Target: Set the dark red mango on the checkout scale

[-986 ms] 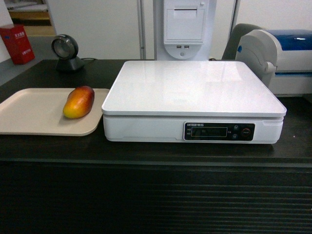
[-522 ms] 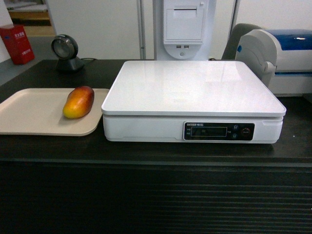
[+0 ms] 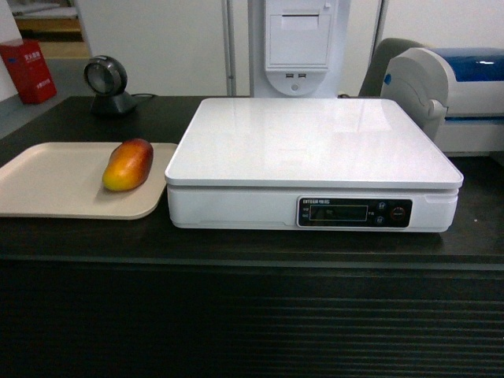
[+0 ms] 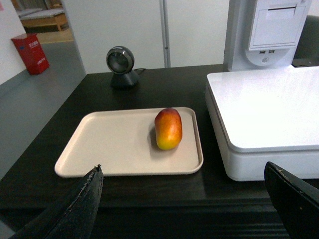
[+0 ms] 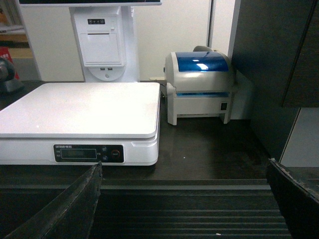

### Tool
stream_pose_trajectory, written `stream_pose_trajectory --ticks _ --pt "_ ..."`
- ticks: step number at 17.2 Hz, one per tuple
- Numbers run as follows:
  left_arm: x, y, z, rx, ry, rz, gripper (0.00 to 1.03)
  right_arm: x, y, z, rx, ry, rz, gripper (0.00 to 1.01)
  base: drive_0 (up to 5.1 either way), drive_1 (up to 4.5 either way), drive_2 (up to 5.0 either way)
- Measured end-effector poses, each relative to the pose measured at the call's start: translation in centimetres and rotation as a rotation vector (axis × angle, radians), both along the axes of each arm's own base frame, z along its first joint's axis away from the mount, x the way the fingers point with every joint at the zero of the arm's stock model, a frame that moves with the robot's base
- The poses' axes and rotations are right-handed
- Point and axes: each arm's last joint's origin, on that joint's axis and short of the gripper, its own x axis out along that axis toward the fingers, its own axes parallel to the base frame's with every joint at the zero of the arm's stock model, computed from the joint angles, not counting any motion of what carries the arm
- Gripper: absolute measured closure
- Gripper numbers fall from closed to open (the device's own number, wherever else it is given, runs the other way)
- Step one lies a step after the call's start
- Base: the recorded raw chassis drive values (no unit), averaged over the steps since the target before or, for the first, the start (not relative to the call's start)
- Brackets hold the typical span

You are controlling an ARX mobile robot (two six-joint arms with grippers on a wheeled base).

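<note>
Mango (image 4: 168, 128) first: the oval, smooth-skinned dark red mango, red at the far end and fading to orange-yellow at the near end, is lying on its side on the flat beige plastic tray (image 4: 109, 149), over toward the tray's right edge. From the left claw (image 4: 182, 199) it sits ahead and just a bit left of centre between the two dark fingers, well apart from them. Both fingers are spread wide with nothing between them. Right claw (image 5: 184, 199) is the same deal, wide apart and empty, hanging off the front of the dark brown-black ribbed counter (image 3: 236, 315).

The wide flat white electronic scale (image 4: 264, 114) with its square plate is ahead and to the right of the left claw, just beside the tray; for the right claw it's ahead and to the left. Plate is bare.

So I'd say we're at the very start, with the reach-in step just begun. Next move looks like the left claw's job: go forward and down over the mango, line up across its narrow width, and close gently because that skin is slick and rounded. Then lift and swing right onto the plate.
</note>
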Motion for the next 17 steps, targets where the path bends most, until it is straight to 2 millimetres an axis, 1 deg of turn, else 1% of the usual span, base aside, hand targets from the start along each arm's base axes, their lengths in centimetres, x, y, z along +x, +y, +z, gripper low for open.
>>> stream_pose_trajectory --ticks 1,2,5,7,9,12,15,17 --pt "1.8 0.5 0.3 0.003 0.003 -0.021 0.05 0.0 0.0 0.0 0.000 0.000 0.000 0.03 0.0 0.00 0.0" --pt "3.0 0.9 0.4 0.008 0.003 -0.037 0.05 0.0 0.0 0.0 0.000 0.000 0.000 0.03 0.0 0.00 0.0" --pt "8.3 2.7 0.7 0.000 0.041 -0.089 0.05 0.0 0.0 0.0 0.000 0.000 0.000 0.03 0.0 0.00 0.0" --pt "9.5 3.1 0.5 -0.004 0.060 -0.096 0.05 0.0 0.0 0.0 0.000 0.000 0.000 0.03 0.0 0.00 0.0" --pt "14.5 4.7 -0.8 -0.027 0.155 -0.134 0.05 0.0 0.0 0.0 0.000 0.000 0.000 0.03 0.0 0.00 0.0" --pt "21.2 6.3 -3.0 -0.040 0.256 -0.149 0.05 0.0 0.0 0.0 0.000 0.000 0.000 0.03 0.0 0.00 0.0" --pt "27.1 6.7 -5.8 -0.037 0.361 -0.185 0.05 0.0 0.0 0.0 0.000 0.000 0.000 0.03 0.0 0.00 0.0" --pt "29.9 7.0 -7.1 -0.039 0.407 -0.192 0.05 0.0 0.0 0.0 0.000 0.000 0.000 0.03 0.0 0.00 0.0"
